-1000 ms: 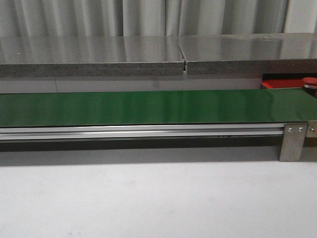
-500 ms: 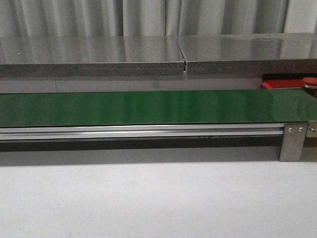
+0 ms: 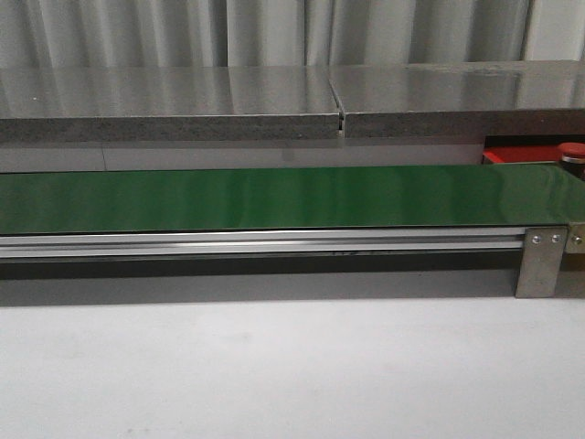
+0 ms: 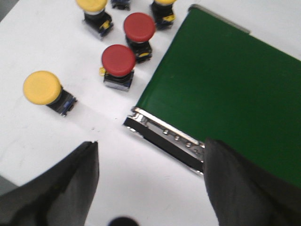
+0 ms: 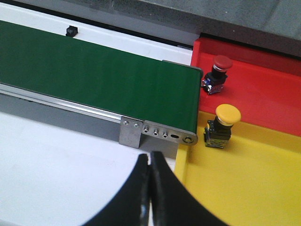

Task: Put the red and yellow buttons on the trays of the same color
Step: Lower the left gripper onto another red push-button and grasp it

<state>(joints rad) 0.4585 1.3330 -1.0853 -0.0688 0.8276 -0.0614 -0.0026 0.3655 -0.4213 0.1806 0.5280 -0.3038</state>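
Observation:
In the left wrist view my left gripper (image 4: pixel 149 143) is open and empty over the white table, beside the end of the green belt (image 4: pixel 225 84). Beyond it stand two red buttons (image 4: pixel 118 60) (image 4: pixel 139 27) and yellow buttons (image 4: pixel 42 87) (image 4: pixel 92 4). In the right wrist view my right gripper (image 5: pixel 150 157) is shut and empty, over the white table next to the yellow tray (image 5: pixel 235 188). A yellow button (image 5: pixel 227 114) stands on the yellow tray. A red button (image 5: pixel 222 62) stands on the red tray (image 5: pixel 268 99). In the front view only the red tray's edge (image 3: pixel 516 155) and a red button (image 3: pixel 572 149) show.
The long green belt (image 3: pixel 274 197) runs across the front view on a metal frame (image 3: pixel 539 261), with a grey shelf (image 3: pixel 274 101) behind it. More buttons (image 4: pixel 162 9) lie partly cut off in the left wrist view. A small black block (image 5: pixel 71 31) sits beyond the belt.

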